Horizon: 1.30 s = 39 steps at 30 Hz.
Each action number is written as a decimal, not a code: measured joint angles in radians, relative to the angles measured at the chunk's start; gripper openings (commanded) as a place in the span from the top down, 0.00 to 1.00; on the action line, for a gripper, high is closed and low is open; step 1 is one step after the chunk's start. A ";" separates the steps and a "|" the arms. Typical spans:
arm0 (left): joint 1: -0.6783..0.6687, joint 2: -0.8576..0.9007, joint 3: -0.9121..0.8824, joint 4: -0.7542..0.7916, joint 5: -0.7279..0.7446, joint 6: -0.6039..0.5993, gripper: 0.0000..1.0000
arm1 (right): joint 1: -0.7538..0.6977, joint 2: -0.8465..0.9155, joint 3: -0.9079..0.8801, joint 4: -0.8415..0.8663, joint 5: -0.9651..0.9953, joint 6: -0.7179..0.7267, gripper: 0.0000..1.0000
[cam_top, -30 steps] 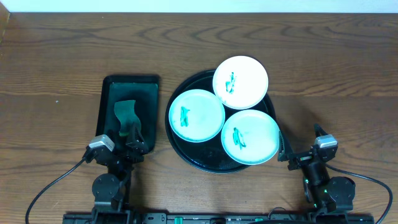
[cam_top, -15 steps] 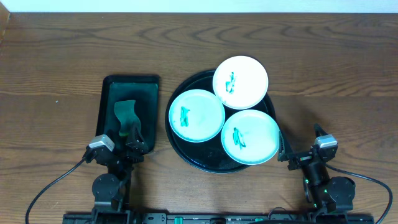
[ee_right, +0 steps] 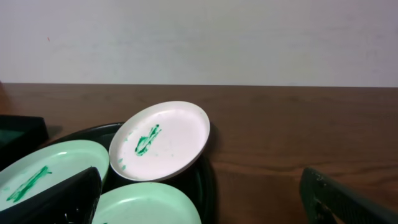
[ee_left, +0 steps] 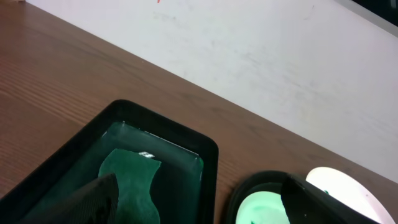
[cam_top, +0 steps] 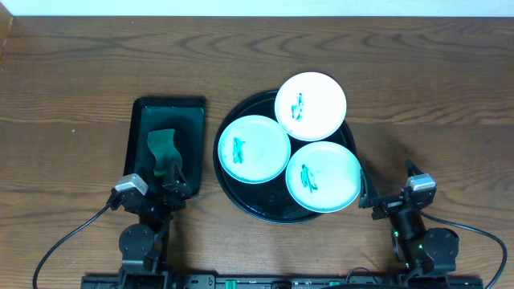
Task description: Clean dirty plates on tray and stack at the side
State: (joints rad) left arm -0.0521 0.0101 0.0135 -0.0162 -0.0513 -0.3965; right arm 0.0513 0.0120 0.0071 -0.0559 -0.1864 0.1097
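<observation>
Three small white plates with green scribbles lie on the large round black tray (cam_top: 231, 186): one at the back (cam_top: 311, 106), one at the left (cam_top: 254, 148), one at the front right (cam_top: 324, 177). The back plate leans over the tray's rim. In the right wrist view the back plate (ee_right: 163, 139), left plate (ee_right: 43, 171) and front plate (ee_right: 152, 205) show. My left gripper (cam_top: 154, 180) is open and empty over the near end of the rectangular tray. My right gripper (cam_top: 389, 193) is open and empty, right of the round tray's front edge.
A rectangular black tray (cam_top: 194, 128) with a green sponge (cam_top: 161, 146) stands left of the round tray; both show in the left wrist view, tray (ee_left: 208, 163) and sponge (ee_left: 132, 180). A pale wall runs along the table's far edge.
</observation>
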 measured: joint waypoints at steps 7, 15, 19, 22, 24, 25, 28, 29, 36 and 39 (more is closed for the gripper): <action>0.000 0.000 0.000 0.019 0.001 -0.003 0.16 | 0.000 0.000 0.000 0.000 0.000 0.000 0.01; 0.000 0.017 0.043 0.003 0.103 0.008 0.16 | 0.000 0.000 0.000 0.000 0.000 0.000 0.01; 0.000 0.122 0.208 -0.137 0.126 0.062 0.16 | 0.000 0.000 0.000 0.000 0.000 0.000 0.01; 0.000 0.264 0.369 -0.263 0.132 0.100 0.16 | 0.000 0.000 0.000 0.000 0.000 0.000 0.01; 0.000 0.387 0.488 -0.360 0.132 0.114 0.16 | 0.000 0.000 0.000 0.000 -0.001 0.000 0.01; 0.000 0.452 0.546 -0.410 0.133 0.119 0.16 | 0.000 0.000 0.000 0.000 0.000 0.000 0.01; 0.000 0.673 0.754 -0.603 0.135 0.137 0.16 | 0.000 0.000 0.000 -0.001 0.000 0.000 0.01; 0.000 0.741 0.819 -0.672 0.136 0.140 0.16 | 0.000 0.000 0.000 0.000 -0.001 0.000 0.01; 0.000 1.123 1.187 -1.040 0.147 0.151 0.16 | 0.000 0.000 0.000 0.000 -0.001 0.000 0.01; 0.000 1.197 1.225 -1.062 0.161 0.154 0.16 | 0.000 0.000 0.000 0.000 0.000 0.000 0.01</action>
State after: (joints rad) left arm -0.0521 1.2068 1.2381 -1.0782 0.1101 -0.2420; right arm 0.0513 0.0120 0.0071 -0.0559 -0.1867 0.1097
